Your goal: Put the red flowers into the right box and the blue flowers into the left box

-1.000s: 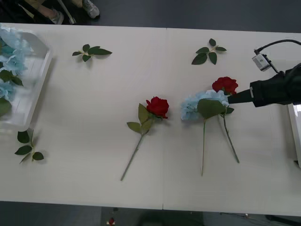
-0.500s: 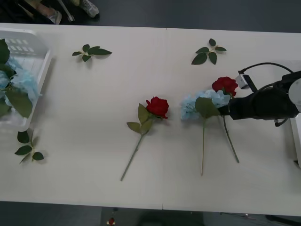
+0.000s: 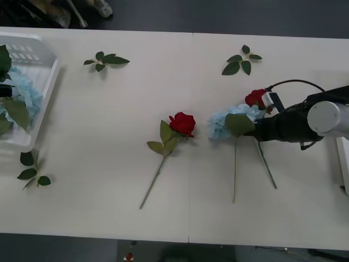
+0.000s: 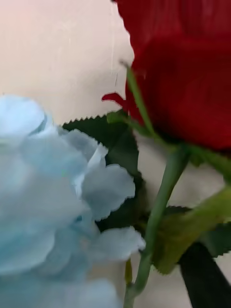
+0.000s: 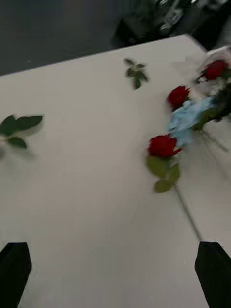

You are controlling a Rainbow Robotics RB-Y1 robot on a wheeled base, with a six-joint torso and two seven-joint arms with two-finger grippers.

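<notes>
Two red roses and one blue flower lie loose on the table [image 3: 109, 125], and more blue flowers already sit in the left box [image 3: 48, 82]. The left gripper [image 5: 115, 272] hangs beside that box with its black fingers spread wide and nothing between them; every loose flower lies well away from it. Further right, the middle rose [image 3: 182, 123] rests alone, its stem running down toward the table's near edge, between the two arms and well apart from the right gripper. The blue flower [image 3: 229, 120] and the far rose [image 3: 255, 97] lie touching, heads together, stems [image 3: 267, 164] trailing toward the near edge. The right gripper [image 3: 262, 131] is just beside them, reaching in crosswise to those stems, and its wrist view looks close onto the rose's stem below the bloom. Its fingers are apart; whether they are closing cannot be told. The right arm is plainly nearer this pair. The right box [image 3: 342, 158] sits at the table's edge behind that arm.
</notes>
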